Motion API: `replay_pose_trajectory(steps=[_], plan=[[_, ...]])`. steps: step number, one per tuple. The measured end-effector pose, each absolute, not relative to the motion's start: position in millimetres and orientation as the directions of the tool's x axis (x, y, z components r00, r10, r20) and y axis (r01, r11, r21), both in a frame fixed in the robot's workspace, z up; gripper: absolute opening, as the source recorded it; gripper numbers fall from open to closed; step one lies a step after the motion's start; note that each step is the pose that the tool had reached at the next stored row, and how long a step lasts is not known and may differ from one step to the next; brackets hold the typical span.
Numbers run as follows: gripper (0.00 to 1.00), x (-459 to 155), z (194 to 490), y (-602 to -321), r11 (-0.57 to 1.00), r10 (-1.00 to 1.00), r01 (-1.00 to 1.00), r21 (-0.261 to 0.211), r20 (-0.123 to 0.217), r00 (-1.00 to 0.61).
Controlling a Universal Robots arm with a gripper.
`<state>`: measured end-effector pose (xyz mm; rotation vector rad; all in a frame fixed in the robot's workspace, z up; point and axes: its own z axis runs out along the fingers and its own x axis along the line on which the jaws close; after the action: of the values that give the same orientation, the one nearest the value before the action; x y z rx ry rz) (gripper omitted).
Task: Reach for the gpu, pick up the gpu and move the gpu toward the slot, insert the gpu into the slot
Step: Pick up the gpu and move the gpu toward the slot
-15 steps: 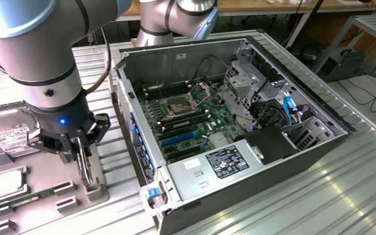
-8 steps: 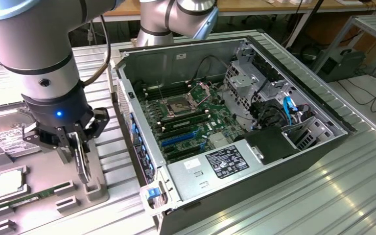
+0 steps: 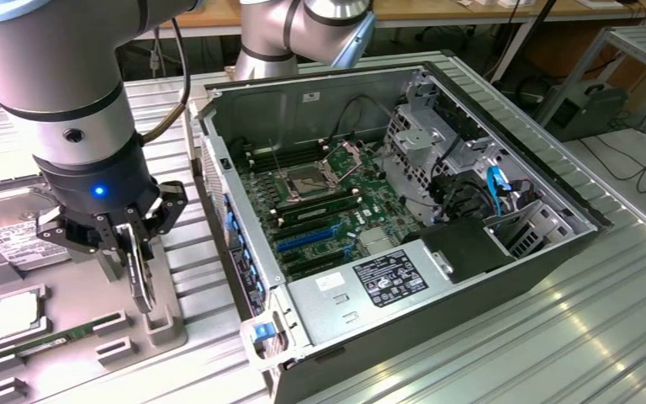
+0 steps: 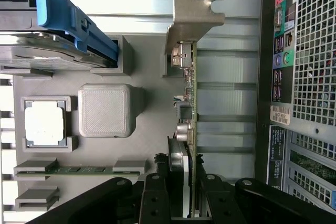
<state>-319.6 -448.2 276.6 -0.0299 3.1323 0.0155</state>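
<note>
Pinching gpu (image 4: 193, 93) between jaws (bracket (image 4: 195, 13) close-up)

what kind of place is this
Probably a robotics lab set up for computer assembly: a robot arm stands over a grey parts tray beside an open computer case on a ribbed metal table.

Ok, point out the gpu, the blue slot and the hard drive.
gpu (image 4: 193, 98), wrist view, the card's green edge.
slot (image 3: 304, 239), exterior view, the blue connector's middle.
hard drive (image 4: 42, 51), wrist view, its silver side.
</note>
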Motion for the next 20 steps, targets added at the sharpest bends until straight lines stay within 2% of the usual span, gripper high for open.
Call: replay_pose_trajectory(steps=[20], plan=[[0.28,-319.6,282.4,-448.2,1.000,-0.019,-0.019,0.011,-0.009,-1.000]])
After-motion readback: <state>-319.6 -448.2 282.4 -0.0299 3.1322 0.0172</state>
